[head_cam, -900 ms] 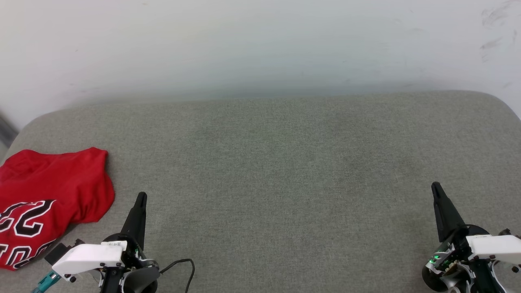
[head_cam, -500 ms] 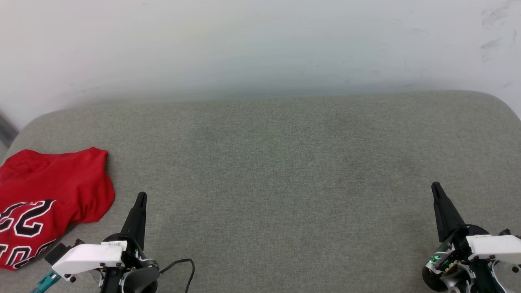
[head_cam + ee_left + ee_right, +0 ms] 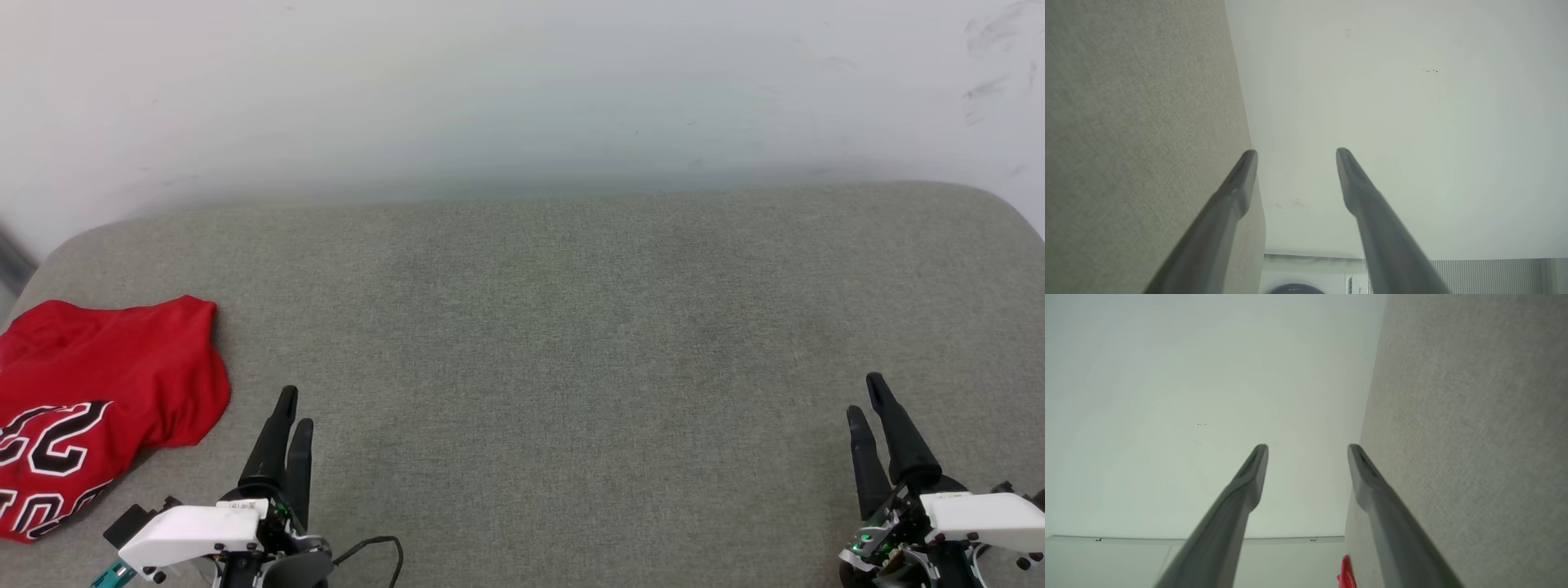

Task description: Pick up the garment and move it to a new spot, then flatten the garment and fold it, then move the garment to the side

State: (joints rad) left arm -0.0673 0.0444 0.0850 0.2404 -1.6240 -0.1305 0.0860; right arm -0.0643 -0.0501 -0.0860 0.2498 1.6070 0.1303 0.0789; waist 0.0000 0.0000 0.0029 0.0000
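Observation:
The garment (image 3: 90, 400), a red jersey with black white-outlined numerals, lies bunched at the left end of the grey fabric surface (image 3: 555, 327). A sliver of its red cloth (image 3: 1346, 573) shows at the bottom of the right wrist view. My left gripper (image 3: 294, 408) hovers at the lower left, just right of the garment and apart from it, open and empty; the left wrist view shows its two fingers (image 3: 1237, 192) spread. My right gripper (image 3: 865, 396) is at the lower right, far from the garment, open with nothing between its fingers (image 3: 1253, 473).
A pale wall (image 3: 522, 90) rises behind the padded surface. A black cable (image 3: 384, 549) loops beside the left wrist. A round dark appliance front (image 3: 1296, 288) shows low in the left wrist view.
Both grippers have opened, so that two fingers of each now show instead of one. The garment has not moved.

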